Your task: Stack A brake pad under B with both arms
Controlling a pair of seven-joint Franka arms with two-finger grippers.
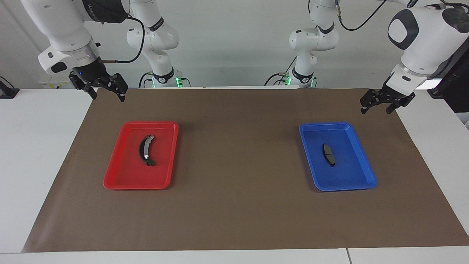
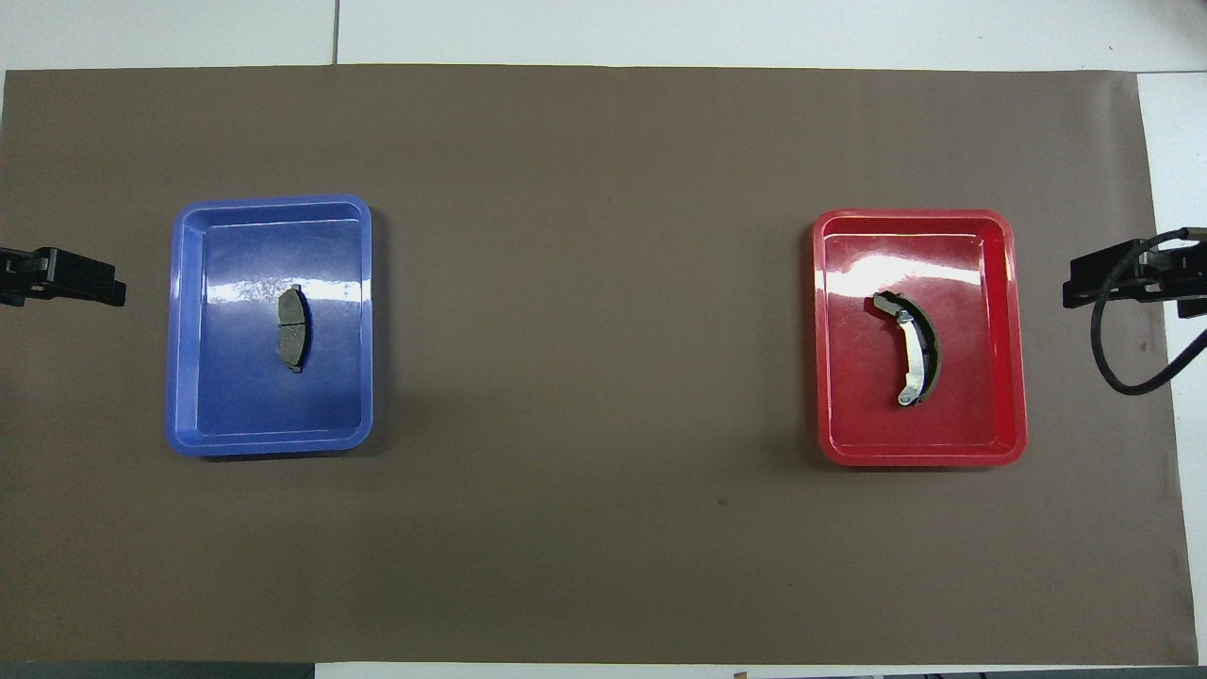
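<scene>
Two trays lie on the brown mat (image 1: pixel 234 205), well apart from each other. The blue tray (image 1: pixel 361 172), toward the left arm's end of the table, holds the short dark-grey brake pad (image 1: pixel 329 154); the pad lies flat near the tray's middle, clear of the walls. The red tray (image 1: pixel 126 178), toward the right arm's end, holds the long crescent-shaped brake piece (image 1: pixel 145 150), also flat near the tray's middle, with its lighter strip and a shiny spot showing and its forked end pointing away from the robots. The two parts are unstacked, each in its own tray.

Left gripper (image 1: pixel 377 107): raised in the air over the mat's edge at the left arm's end, off the outer side of the blue tray. Fingers spread, nothing between them.

Right gripper (image 1: pixel 108 96): raised over the mat's edge at the right arm's end, off the outer side of the red tray. Fingers spread, empty. A black cable (image 1: pixel 128 36) loops from its wrist.

Overhead view: only the tips of both grippers show at the frame's sides, each beside its tray and not over it.
</scene>
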